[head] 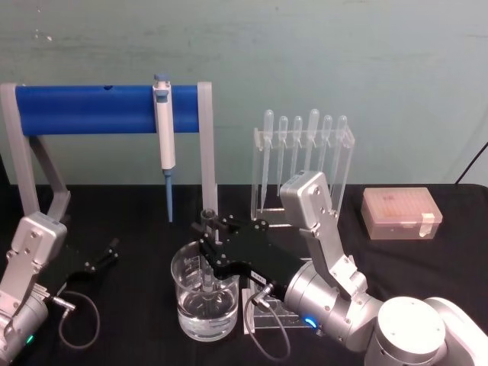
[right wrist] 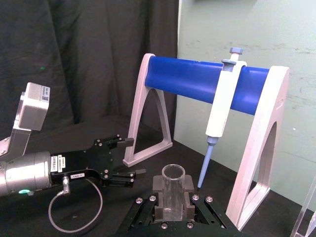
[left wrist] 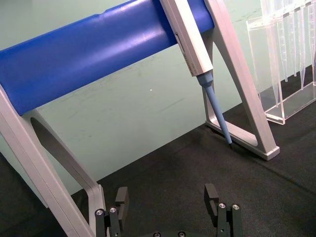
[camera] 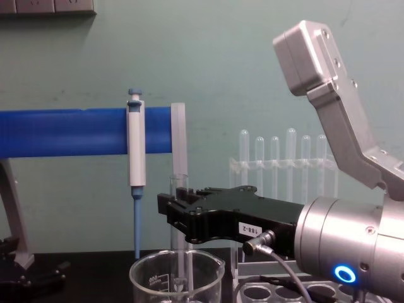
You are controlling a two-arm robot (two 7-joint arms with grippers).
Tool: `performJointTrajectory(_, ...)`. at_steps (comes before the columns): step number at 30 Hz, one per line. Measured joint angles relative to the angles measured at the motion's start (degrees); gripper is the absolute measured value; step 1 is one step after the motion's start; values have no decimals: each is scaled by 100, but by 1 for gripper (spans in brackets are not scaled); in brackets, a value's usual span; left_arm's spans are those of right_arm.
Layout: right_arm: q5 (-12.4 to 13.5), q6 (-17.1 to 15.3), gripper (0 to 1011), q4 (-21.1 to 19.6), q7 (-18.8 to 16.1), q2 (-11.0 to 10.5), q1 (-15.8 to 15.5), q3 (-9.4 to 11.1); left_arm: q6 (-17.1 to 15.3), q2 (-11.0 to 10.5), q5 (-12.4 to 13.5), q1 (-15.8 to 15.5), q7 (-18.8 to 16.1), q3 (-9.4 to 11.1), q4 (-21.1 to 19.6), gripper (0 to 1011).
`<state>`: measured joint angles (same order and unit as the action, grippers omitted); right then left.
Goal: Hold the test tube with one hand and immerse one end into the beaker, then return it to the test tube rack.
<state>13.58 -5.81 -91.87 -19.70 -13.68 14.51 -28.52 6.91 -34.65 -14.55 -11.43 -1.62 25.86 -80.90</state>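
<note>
The black two-fingered right gripper (head: 208, 235) clamps the clear glass test tube (right wrist: 173, 190) upright, its lower end inside the wide water-filled glass beaker (head: 191, 320) near centre, so a slanted lift could strike the rim and tip it, while the left gripper (head: 103, 255) idles spread at left.

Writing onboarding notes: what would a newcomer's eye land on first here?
The right pincer, front and centre, is shut on the upright test tube, whose lower end sits inside the part-filled beaker. Behind it, a white pipettor hangs from a bright blue bar; the left pincer is open at far left.
</note>
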Motion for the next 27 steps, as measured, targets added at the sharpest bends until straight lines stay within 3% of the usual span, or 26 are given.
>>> performJointTrajectory(27,0,0,225,0,0,0,0,0,0,0,0,0,0,0,0,1000)
